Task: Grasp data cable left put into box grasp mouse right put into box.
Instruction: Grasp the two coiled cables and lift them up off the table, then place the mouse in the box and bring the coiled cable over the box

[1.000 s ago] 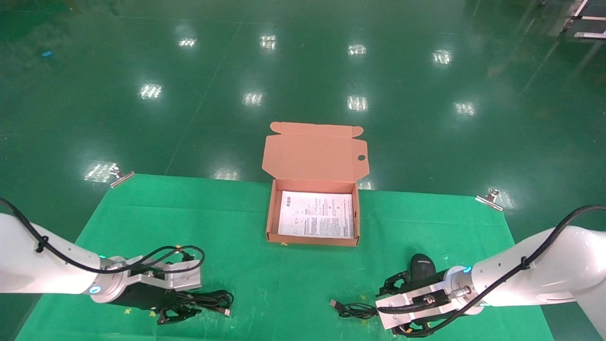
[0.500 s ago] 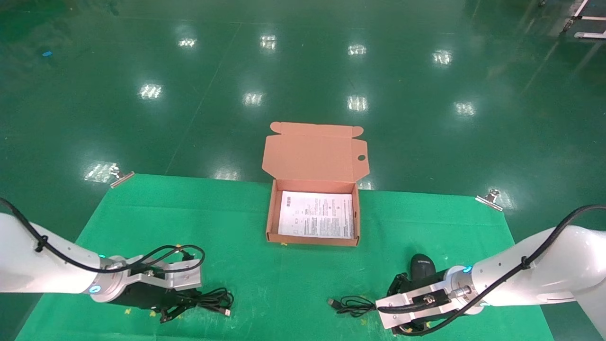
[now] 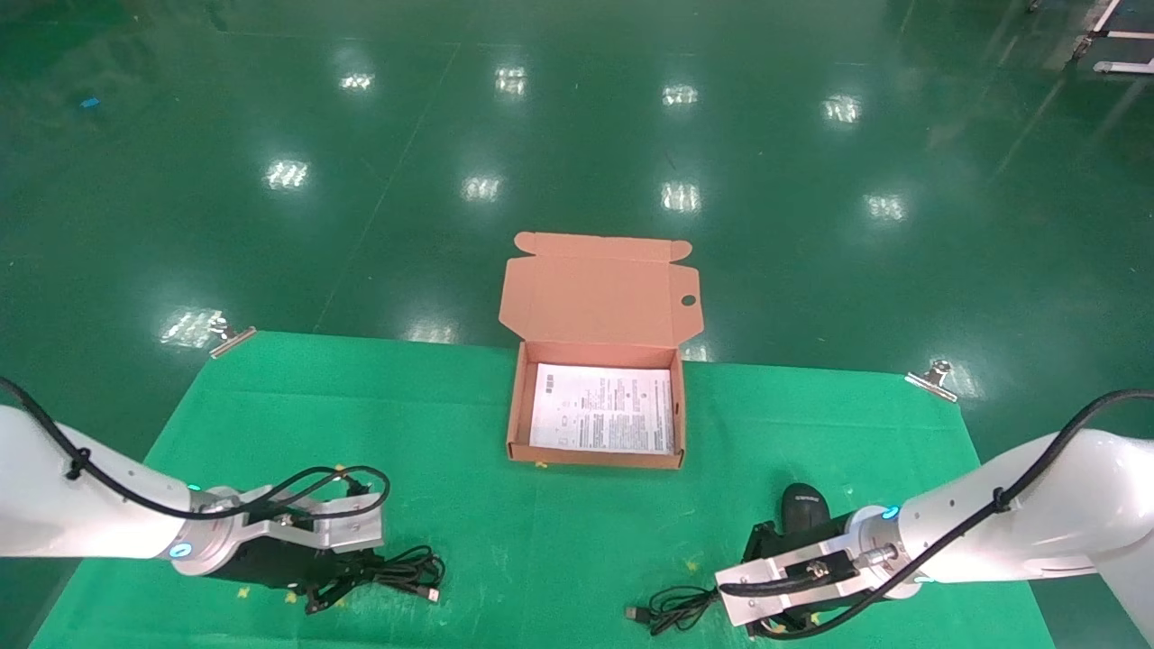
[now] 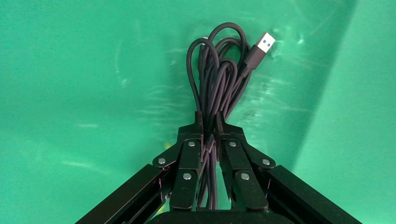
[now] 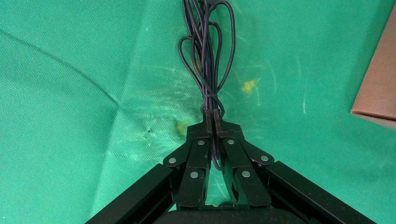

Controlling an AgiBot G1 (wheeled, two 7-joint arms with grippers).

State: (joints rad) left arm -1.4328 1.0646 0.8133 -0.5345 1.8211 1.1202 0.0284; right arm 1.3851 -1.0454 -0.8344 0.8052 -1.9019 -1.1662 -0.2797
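Observation:
The data cable (image 4: 219,74), a black coiled bundle with a USB plug, lies on the green cloth at the front left (image 3: 406,570). My left gripper (image 4: 208,122) is shut on the bundle, low over the cloth (image 3: 335,584). The black mouse (image 3: 804,505) sits at the front right, partly hidden behind my right wrist. My right gripper (image 5: 211,119) is shut on the mouse's thin looped cord (image 5: 205,51), which trails to a USB plug (image 3: 636,614). The open orange-brown box (image 3: 516,406), with a white printed sheet inside, stands at the table's middle back.
The box lid (image 3: 595,293) stands open past the table's far edge. A box corner (image 5: 378,88) shows in the right wrist view. Metal clips (image 3: 933,379) hold the cloth at its far corners. Green cloth (image 3: 541,541) lies between the two grippers.
My right gripper's fingers have shut on the mouse's cord, and the cord's plug has slid toward the table's front edge. My left gripper's fingers have drawn together on the data cable.

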